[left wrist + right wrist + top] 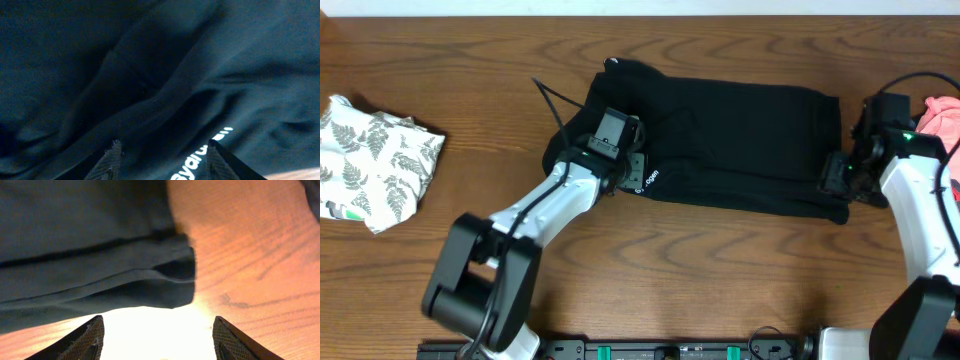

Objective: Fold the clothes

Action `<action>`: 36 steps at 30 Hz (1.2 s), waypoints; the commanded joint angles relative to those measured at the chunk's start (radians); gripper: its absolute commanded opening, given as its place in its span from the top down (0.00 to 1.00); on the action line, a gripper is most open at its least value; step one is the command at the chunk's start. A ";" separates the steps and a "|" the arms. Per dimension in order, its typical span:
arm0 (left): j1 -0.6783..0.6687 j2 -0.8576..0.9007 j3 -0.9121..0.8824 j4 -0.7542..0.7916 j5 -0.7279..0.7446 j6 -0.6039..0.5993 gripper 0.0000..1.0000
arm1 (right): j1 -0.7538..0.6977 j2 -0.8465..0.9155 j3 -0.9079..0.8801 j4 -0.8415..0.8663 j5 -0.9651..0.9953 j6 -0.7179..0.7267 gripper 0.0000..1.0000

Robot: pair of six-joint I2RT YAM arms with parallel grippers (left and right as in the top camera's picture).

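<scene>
Looking down, saw the black garment [740,150] spread flat on the table [720,270]. Found the left gripper [165,150] on its left end by the white logo [200,160], jaws apart, clamping nothing. Found the right gripper [157,330] off its right hem, wide open, empty. Noted fern-print piece [375,160] far left, pink piece [942,115] far right.

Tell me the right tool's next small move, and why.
Probably ease the right tool forward onto the hem corner of the garment and close: its jaws stand open and empty, and that corner lies flat on the table just ahead.
</scene>
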 commanded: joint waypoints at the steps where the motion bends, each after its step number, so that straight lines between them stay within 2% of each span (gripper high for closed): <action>1: -0.001 0.056 0.005 0.003 0.003 0.010 0.44 | -0.040 0.025 -0.012 0.014 -0.029 0.028 0.34; 6: 0.000 0.104 0.005 0.004 0.002 0.010 0.44 | -0.047 0.076 -0.013 0.031 -0.033 0.024 0.38; 17: 0.000 0.110 0.005 0.000 0.002 0.010 0.44 | -0.047 0.247 -0.025 0.072 -0.036 0.024 0.37; 20: 0.000 0.110 0.005 0.000 0.002 0.010 0.44 | -0.048 0.271 -0.025 0.088 -0.036 0.024 0.41; 23: 0.000 0.110 0.005 -0.003 0.002 0.010 0.44 | -0.048 0.276 -0.025 0.117 -0.036 0.025 0.50; 25: 0.000 0.110 0.005 -0.007 0.002 0.010 0.44 | -0.048 0.276 -0.025 0.129 -0.036 0.025 0.61; 26: 0.000 0.110 0.005 -0.008 0.002 0.010 0.44 | -0.048 0.276 -0.025 0.133 -0.036 0.026 0.68; 29: 0.000 0.110 0.005 -0.011 0.002 0.010 0.44 | -0.048 0.276 -0.025 0.144 -0.035 0.030 0.98; 36: 0.000 0.110 0.005 -0.012 0.002 0.010 0.44 | -0.048 0.276 -0.025 0.181 -0.024 0.056 0.99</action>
